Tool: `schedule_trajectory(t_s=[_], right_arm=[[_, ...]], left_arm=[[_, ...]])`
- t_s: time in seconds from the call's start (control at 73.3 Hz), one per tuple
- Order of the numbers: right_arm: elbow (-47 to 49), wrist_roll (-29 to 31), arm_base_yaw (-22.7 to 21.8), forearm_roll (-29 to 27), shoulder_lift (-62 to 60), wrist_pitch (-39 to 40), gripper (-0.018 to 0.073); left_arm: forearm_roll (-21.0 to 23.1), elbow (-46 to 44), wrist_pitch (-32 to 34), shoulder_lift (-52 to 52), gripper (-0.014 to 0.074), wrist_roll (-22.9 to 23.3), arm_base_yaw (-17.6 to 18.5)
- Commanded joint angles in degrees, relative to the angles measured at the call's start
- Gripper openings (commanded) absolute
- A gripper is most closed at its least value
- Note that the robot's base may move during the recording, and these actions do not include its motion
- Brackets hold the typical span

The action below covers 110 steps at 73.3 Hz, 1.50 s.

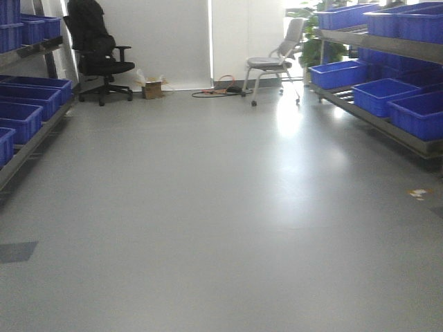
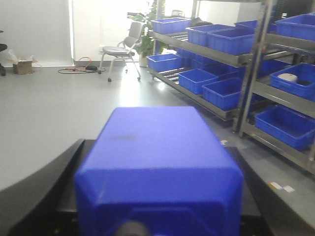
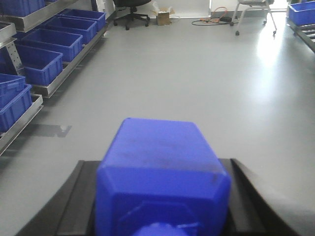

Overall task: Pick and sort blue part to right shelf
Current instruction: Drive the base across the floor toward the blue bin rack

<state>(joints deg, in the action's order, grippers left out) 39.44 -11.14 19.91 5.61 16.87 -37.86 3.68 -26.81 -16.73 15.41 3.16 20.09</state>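
The left gripper's own blue end [image 2: 155,142] fills the lower middle of the left wrist view. It is a blocky moulded piece with flat faces, bevelled shoulders and a round knob at the bottom edge of the frame. It sits between the black flanks of the left gripper [image 2: 157,196]. The fingertips are out of sight, so I cannot tell whether that gripper is clamped on a part or not.

The right wrist view shows much the same thing: the right gripper's own blue end [image 3: 160,157] low and central. I cannot read that grip either.


Neither arm appears in the front view, so I judge both are drawn in close to the base. Both wrist cameras look out roughly level over the grey floor [image 1: 221,207].

The right shelf [image 1: 387,47], with its blue bins [image 1: 381,93], runs down the right of the front view and fills the right half of the left wrist view. It is well apart from both grippers. Another rack [image 1: 34,142] lines the left edge.
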Motion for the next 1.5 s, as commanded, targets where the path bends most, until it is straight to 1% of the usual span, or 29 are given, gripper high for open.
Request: schedule_trajectory(t_s=[0.0, 1.487], right_arm=[[1.6, 0.4, 0.0, 0.8, 0.7, 5.6, 0.0204], [1.6, 0.4, 0.0, 0.8, 0.7, 5.6, 0.0204]], left_arm=[[0.1, -1.7, 5.4, 0.4, 0.0321, -0.1, 0.2], [0.1, -1.7, 5.4, 0.4, 0.0321, -0.1, 0.2]])
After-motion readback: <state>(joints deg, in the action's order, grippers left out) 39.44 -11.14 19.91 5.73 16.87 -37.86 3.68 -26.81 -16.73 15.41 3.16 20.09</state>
